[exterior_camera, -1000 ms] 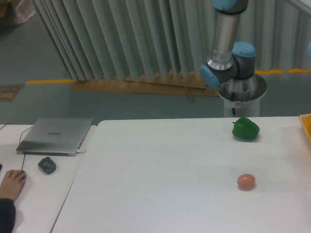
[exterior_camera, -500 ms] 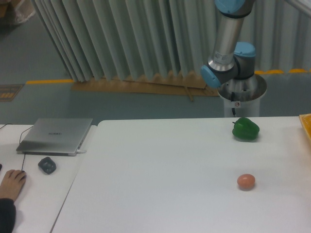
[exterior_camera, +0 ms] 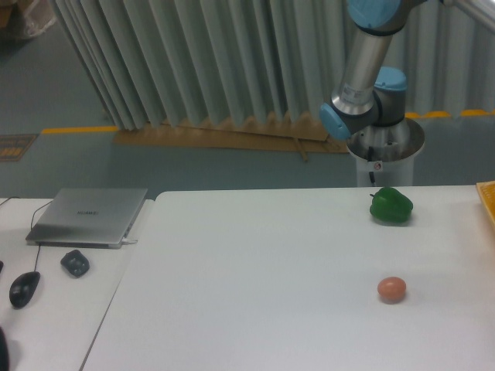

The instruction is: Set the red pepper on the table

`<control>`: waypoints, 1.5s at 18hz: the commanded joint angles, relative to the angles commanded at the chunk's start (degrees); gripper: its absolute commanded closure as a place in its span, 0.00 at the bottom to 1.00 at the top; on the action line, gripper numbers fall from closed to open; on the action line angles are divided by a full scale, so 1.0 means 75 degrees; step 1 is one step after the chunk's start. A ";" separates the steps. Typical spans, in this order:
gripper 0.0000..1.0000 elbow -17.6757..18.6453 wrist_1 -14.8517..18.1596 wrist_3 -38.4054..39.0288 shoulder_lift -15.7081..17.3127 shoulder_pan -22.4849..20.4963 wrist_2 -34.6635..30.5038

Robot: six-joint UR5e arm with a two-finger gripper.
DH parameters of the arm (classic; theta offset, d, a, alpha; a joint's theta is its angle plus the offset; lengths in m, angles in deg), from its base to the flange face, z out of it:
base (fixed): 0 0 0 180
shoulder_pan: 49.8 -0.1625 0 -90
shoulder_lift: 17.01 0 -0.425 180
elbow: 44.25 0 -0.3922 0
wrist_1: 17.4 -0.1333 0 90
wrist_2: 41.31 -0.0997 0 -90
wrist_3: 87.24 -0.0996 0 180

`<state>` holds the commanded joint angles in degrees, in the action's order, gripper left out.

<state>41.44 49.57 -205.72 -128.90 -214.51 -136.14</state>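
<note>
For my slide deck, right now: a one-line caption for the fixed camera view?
UR5e arm behind a white table holding a green pepper and an orange ball; no red pepper or gripper visible.

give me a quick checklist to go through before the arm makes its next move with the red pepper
1. Red pepper located: not ok, none shows in this view.
2. Claw state: cannot tell, the claw is out of frame; only the grey and blue arm shows.
3. Drop area free on the large white table: ok, its middle and left are bare.
4. Glossy green bell pepper clear of that area: ok, it sits near the far right.
5. Small orange-pink egg-shaped ball clear of it: ok, nearer the front right.
6. Side desk: ok, the silver laptop and black mouse lie off the table.
</note>
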 joint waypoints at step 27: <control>0.00 -0.0926 -0.0703 -0.0656 -0.1159 0.0386 -0.0035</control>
<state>34.50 44.30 -210.64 -137.59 -211.61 -136.41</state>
